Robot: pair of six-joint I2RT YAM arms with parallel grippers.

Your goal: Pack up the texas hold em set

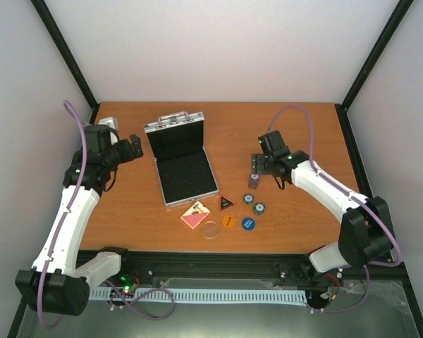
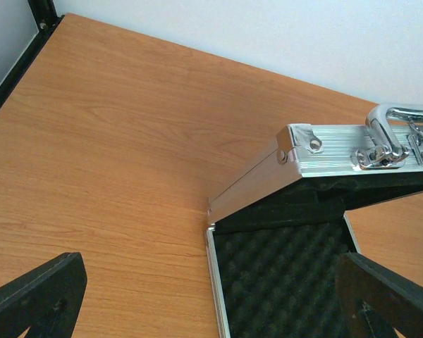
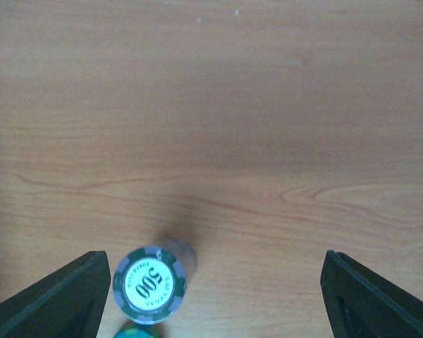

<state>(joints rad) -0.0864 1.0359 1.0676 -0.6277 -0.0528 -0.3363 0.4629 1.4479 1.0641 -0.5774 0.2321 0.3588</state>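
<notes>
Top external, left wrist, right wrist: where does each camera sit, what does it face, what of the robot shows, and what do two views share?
Top external: above and behind the robot, looking down at the table; both arms show.
Left wrist: on the left arm, facing the open case; open jaws show.
Right wrist: on the right arm, facing down at a chip stack; open jaws show.
Shared: top external and left wrist both show the case.

Wood-grain tabletop (image 1: 303, 134) fills the centre. One black frame strut (image 1: 63, 49) rises at 11 o'clock, another strut (image 1: 379, 49) at 1 o'clock, white wall (image 1: 218, 49) at 12. Black rail (image 1: 218, 267) and white slotted cable duct (image 1: 225, 296) run along 6 o'clock.
</notes>
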